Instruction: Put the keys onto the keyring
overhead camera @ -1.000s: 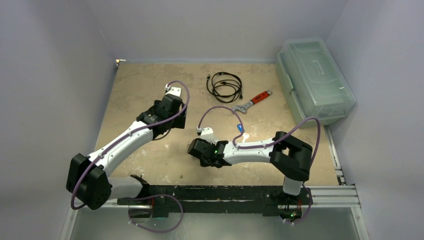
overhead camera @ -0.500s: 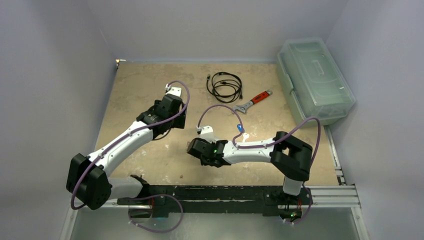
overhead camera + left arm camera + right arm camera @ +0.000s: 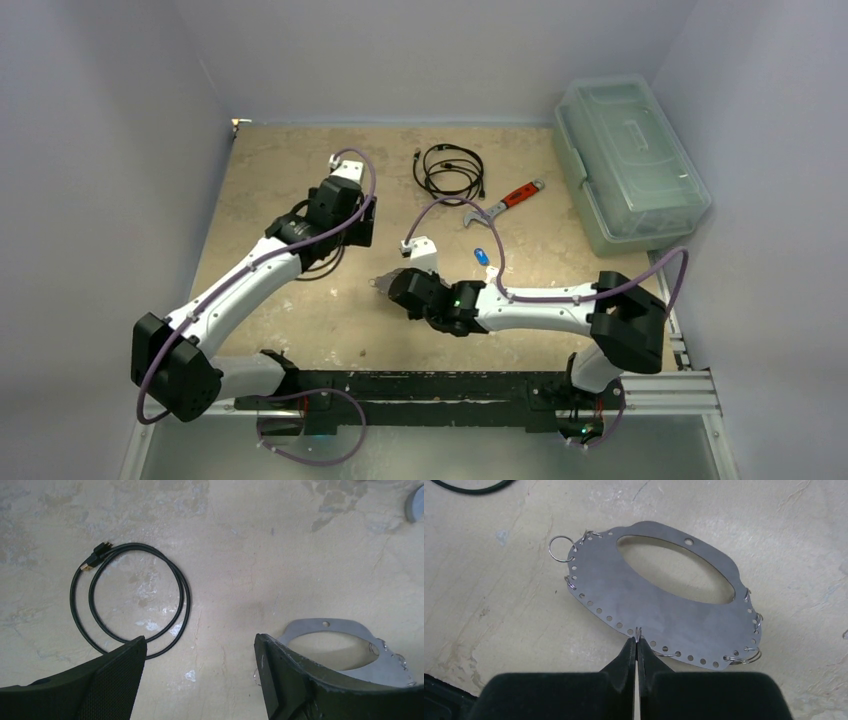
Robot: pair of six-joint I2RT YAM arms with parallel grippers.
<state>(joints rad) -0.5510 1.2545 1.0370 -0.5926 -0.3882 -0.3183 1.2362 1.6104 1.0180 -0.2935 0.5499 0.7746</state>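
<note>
The keyring (image 3: pixel 659 600) is a flat silvery plate with an oval hole and small wire rings round its holed rim. It is being lifted off the tan table. My right gripper (image 3: pixel 637 642) is shut on one small wire ring at the plate's near edge. In the top view the right gripper (image 3: pixel 395 285) is at the keyring (image 3: pixel 383 283). The blue-headed key (image 3: pixel 482 255) lies on the table behind the right forearm. The silver key is partly hidden. My left gripper (image 3: pixel 200 650) is open and empty, hovering left of the keyring (image 3: pixel 345 630). In the top view the left gripper (image 3: pixel 360 228) sits behind and left of the ring.
A black cable loop (image 3: pixel 187 600) lies under the left gripper's left finger. A coiled black cable (image 3: pixel 450 170), a red-handled wrench (image 3: pixel 505 202) and a clear lidded box (image 3: pixel 628 160) are at the back and right. Grey walls close in the table.
The right arm's elbow has swung right and its gripper has shifted up and slightly away with the keyring. The left gripper has moved a little farther back. The silver key is now partly out of sight.
</note>
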